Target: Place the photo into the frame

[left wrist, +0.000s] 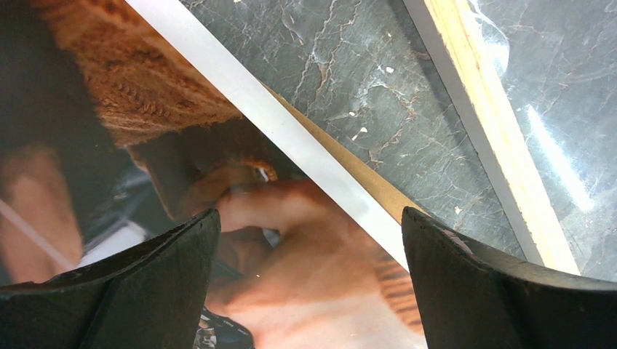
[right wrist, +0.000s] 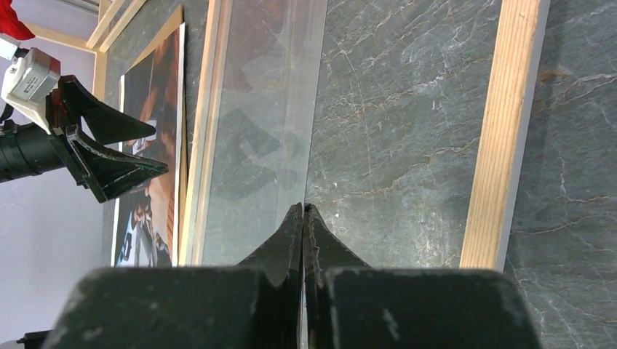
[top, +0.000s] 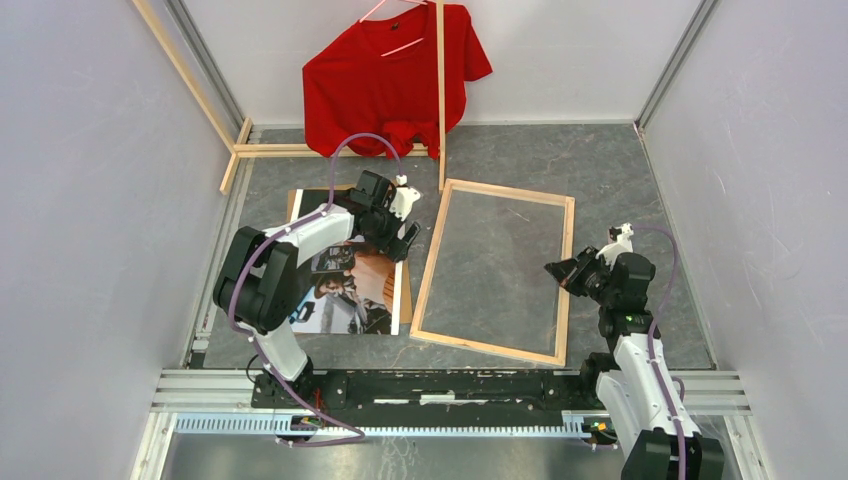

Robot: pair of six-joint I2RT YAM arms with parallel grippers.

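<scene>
The photo (top: 372, 292) lies flat and picture side up on the left of the dark marbled desk (top: 610, 160), resting on a brown cardboard sheet (left wrist: 349, 163) whose edge peeks out past the print's white border. The sheet probably serves as the backing that goes in behind the print. The frame (top: 510, 190) lies just beside the photo on the right, bare wood face up, so its open back is presented for loading. A clear pane (right wrist: 262, 131) rests inside it, at least along the left rail. The photo is not yet in the frame. The left gripper (top: 408, 238) hangs low over the photo's right edge, near the middle of that edge, jaws spread wide and straddling the border. It looks set to catch that edge and lift or slide the print toward the frame. The right gripper (right wrist: 302, 207) hovers over the inside of the frame by its right rail with its fingers pressed together and holding nothing, seemingly ready to press down and steady the frame.
</scene>
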